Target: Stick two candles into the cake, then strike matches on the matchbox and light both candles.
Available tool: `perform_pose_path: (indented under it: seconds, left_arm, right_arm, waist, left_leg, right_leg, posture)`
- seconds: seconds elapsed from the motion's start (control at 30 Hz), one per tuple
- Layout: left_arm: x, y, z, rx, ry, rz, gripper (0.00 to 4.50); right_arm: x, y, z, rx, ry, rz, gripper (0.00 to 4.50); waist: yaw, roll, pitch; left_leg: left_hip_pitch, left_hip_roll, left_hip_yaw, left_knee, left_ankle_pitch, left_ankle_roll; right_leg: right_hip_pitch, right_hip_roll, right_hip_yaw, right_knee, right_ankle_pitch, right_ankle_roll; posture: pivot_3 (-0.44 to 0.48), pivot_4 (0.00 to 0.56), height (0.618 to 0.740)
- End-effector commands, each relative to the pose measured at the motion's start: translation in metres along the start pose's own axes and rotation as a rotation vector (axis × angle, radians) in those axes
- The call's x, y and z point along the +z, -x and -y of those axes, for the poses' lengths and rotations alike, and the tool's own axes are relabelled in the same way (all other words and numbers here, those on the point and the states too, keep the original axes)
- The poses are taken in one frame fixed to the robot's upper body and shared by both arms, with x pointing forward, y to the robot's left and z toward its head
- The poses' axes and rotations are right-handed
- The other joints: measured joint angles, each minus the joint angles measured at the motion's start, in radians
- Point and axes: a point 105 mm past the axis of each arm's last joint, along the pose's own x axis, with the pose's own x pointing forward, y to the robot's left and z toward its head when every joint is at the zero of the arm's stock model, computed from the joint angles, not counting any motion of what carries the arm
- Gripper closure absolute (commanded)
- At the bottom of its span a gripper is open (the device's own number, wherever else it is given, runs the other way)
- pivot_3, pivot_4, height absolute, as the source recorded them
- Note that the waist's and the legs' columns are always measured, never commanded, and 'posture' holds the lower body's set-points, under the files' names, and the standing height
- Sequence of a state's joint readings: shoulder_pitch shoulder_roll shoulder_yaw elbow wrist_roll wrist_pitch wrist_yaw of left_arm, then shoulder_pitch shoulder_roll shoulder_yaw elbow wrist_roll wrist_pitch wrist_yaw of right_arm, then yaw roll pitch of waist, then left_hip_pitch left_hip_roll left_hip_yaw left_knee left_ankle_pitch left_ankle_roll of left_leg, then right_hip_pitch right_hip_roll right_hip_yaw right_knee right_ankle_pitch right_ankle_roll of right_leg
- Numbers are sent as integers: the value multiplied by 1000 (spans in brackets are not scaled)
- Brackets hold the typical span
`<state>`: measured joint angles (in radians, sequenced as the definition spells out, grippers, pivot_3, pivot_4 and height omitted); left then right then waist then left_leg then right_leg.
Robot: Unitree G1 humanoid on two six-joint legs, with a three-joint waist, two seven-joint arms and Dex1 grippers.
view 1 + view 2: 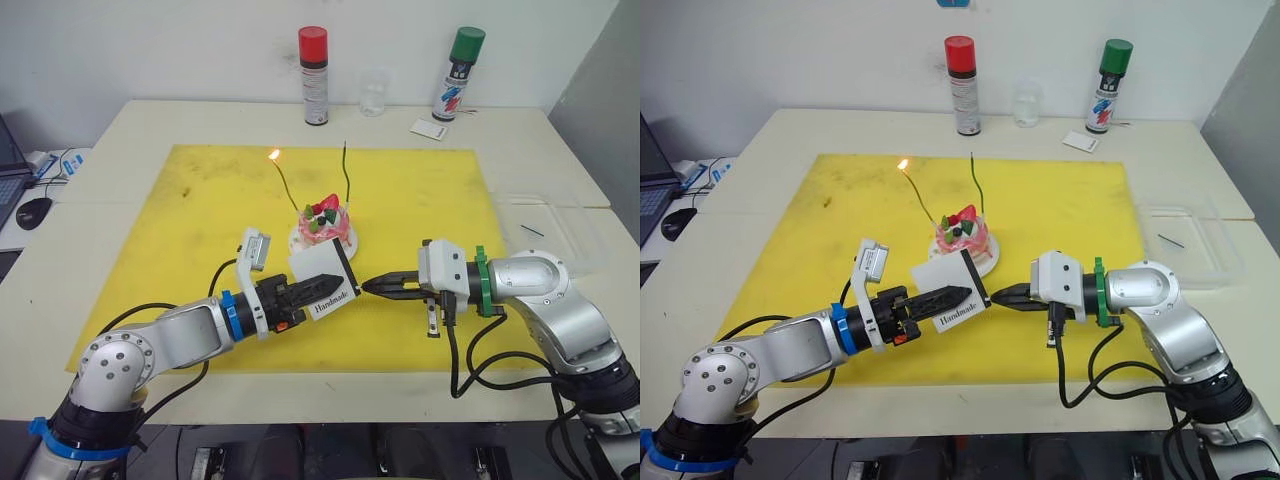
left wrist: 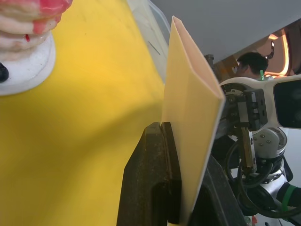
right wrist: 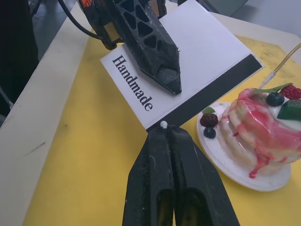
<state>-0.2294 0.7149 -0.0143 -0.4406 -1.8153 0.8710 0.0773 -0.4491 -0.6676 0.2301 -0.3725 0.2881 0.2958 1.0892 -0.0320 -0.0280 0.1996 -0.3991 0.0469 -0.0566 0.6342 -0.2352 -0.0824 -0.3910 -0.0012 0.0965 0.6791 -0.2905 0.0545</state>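
Both arms reach in low over the yellow mat [image 1: 200, 200], fingertips nearly meeting just in front of the cake [image 1: 323, 222]. The left hand [image 1: 318, 285] is clamped on the matchbox [image 1: 325, 280], holding it tilted up off the mat, dark strip toward the right hand [image 1: 372, 285]. That one's pinched closed on a match [image 3: 163, 125], its white head poking out right at the strip's edge. The cake sits mid-mat on its plate with two candles [image 1: 284, 182] stuck in it; the left one is burning, the other isn't. The pale desk [image 1: 120, 130] also carries two spray cans [image 1: 314, 75], a glass [image 1: 373, 96], a small card [image 1: 429, 129] and a clear tray [image 1: 560, 225] at the right.
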Motion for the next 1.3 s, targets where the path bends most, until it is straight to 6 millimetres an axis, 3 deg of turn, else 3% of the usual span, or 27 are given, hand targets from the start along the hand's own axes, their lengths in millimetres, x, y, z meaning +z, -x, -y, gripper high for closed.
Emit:
perform_pose_path:
  seconds: [0.03, 0.43, 0.6, 0.73, 0.87, 1.03, 1.3]
  left_arm:
    - [2, 2, 15, -50, -24, 1, 4500]
    - [-1, 2, 18, -59, -16, -2, 4500]
    - [5, 3, 39, -153, -27, -12, 4500]
    - [13, 19, 39, -150, -87, -47, 4500]
    - [4, 32, 19, -50, -65, -97, 4500]
    - [-5, 31, 11, -24, -50, -91, 4500]
    - [-12, 33, 1, 15, -33, -84, 4500]
  right_arm:
    - [7, -2, 3, -2, 56, 0, 4458]
    - [0, -3, 0, 18, 67, -37, 4458]
    - [-15, -6, -12, 99, 107, -121, 4458]
    - [-24, 15, -24, 202, 108, -193, 4458]
    - [-22, 29, -7, 137, 98, -205, 4458]
    - [-16, 30, 16, 26, 69, -168, 4458]
    - [-16, 29, 22, -31, -27, -141, 4458]
  waist:
    - [0, 0, 0]
    - [0, 0, 0]
    - [1, 0, 0]
    - [2, 0, 0]
    - [-5, 0, 0]
    - [-1, 0, 0]
    - [2, 0, 0]
  left_leg:
    - [0, 0, 0, 0, 0, 0]
    - [0, 0, 0, 1, 0, 0]
    - [0, 0, 0, 1, 0, 0]
    - [0, 0, 0, 2, 0, 0]
    - [1, 0, 1, 2, 0, 0]
    - [1, 0, 0, 4, 0, 0]
    - [-1, 0, 0, 7, 0, 0]
  right_leg:
    - [0, 0, 0, 0, 0, 0]
    - [0, 0, 0, 0, 0, 0]
    - [1, 0, 0, 0, 0, 0]
    - [1, 0, 0, 0, 0, 0]
    - [1, 0, 1, 0, 0, 0]
    - [1, 0, 0, 1, 0, 0]
    - [2, 0, 0, 0, 1, 1]
  posture:
    - [0, 150, 740]
    - [0, 150, 740]
    - [0, 150, 740]
    - [0, 150, 740]
    - [0, 150, 740]
    - [0, 150, 740]
    - [0, 150, 740]
